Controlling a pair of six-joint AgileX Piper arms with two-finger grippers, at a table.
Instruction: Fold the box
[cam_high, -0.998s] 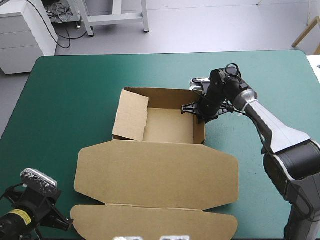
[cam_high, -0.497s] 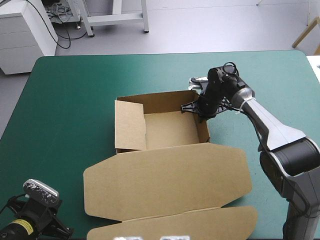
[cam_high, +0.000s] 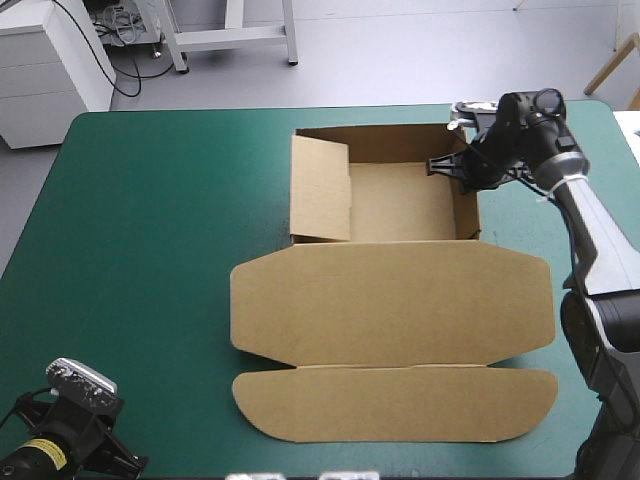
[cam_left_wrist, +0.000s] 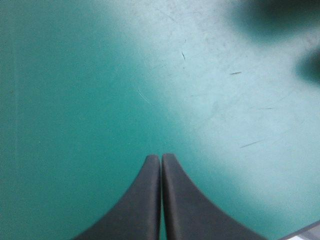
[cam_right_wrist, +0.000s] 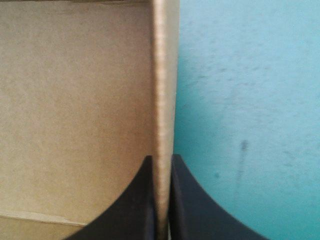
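Note:
The brown box (cam_high: 400, 200) stands as an open tray near the table's far right, its walls raised and its wide lid (cam_high: 390, 315) lying flat toward the near edge. My right gripper (cam_high: 462, 170) is shut on the tray's right wall (cam_right_wrist: 164, 100), one black finger inside and one outside. The tray's left flap (cam_high: 320, 188) leans inward. My left gripper (cam_left_wrist: 161, 159) is shut on nothing, low over the bare teal-green cover (cam_left_wrist: 100, 75) at the near left corner, far from the box.
Bare teal-green cover (cam_high: 150, 220) stretches across the left third of the table. The lid's front flap (cam_high: 395, 403) reaches close to the near edge. The table's right edge lies just beyond my right arm (cam_high: 590, 230).
My right gripper has dragged the box toward the far right of the table and turned it square to the edges. The left arm has stayed put.

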